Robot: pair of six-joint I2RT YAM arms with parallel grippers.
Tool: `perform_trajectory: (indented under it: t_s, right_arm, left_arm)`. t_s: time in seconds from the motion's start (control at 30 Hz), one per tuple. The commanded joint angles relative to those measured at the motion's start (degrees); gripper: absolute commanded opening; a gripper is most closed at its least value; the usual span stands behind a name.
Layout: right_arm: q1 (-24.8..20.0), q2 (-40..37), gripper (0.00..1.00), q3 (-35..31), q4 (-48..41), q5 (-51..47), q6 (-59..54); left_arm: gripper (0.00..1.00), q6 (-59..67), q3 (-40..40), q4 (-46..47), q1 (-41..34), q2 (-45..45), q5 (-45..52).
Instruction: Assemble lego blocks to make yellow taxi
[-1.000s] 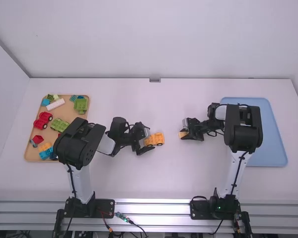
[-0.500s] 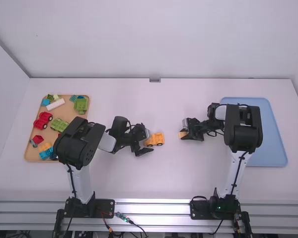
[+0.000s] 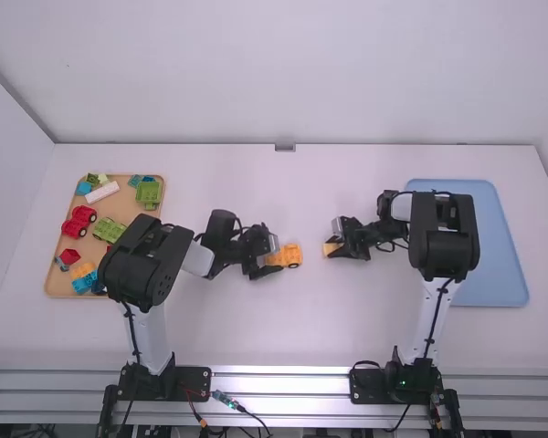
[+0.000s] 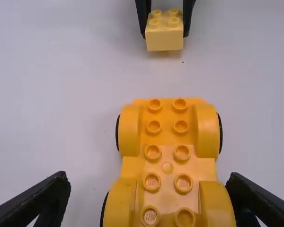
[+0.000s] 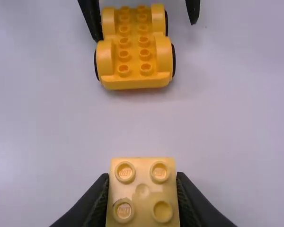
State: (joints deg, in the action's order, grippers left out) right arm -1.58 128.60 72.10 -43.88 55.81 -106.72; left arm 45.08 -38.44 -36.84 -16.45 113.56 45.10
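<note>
And in comes the pale yellow four-stud block (image 5: 142, 191), clamped snugly in the right pincer (image 5: 143, 175) and shifted a touch toward the middle of the tabletop (image 3: 301, 338) compared with half a second ago! Also nudged inward, just slightly, the left pincer (image 4: 148, 175), spread wide around the orange-yellow wheeled chassis (image 4: 167, 161), not clamping down on it. Looking at the right wrist view: one finger right beside the chassis, the other well clear of its far wheels. No visible shift of the chassis itself, sitting wheels down, studs up, between the two arms. Still a clear gap between block and chassis, but narrower now. What does that mean for the taxi? Probably bringing body to base, with the base about to be steadied; early in the build, by the look of it, with nothing on those studs. Next, likely, needs centring and closing on the left, then lifting the block over the studs and pressing straight down. Careful, though: could shove the chassis askew by closing off-centre!
</note>
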Motion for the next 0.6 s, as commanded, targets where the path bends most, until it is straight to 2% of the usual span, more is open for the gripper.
perform_trajectory:
  t_s: [0.0, 0.17, 0.4, 0.57]
  right_arm:
    - [0.5, 0.5, 0.24, 2.4, -2.2, 1.8, 0.2]
    - [2.1, 0.5, 0.19, 6.4, -7.9, 0.8, 0.2]
    - [5.6, 0.5, 0.16, 8.3, -9.1, 1.2, -0.2]
    - [7.8, 0.5, 0.15, 8.2, -9.1, 1.6, 0.9]
  left_arm:
    - [0.85, 0.7, 0.6, 0.0, -0.4, 0.6, 0.6]
    - [0.77, 0.8, 0.3, 0.0, -0.4, 0.7, 0.6]
    - [0.82, 4.0, -0.3, 3.3, -0.5, 1.1, 0.8]
    - [0.82, 4.1, 0.1, 2.1, -0.8, 1.1, 0.9]
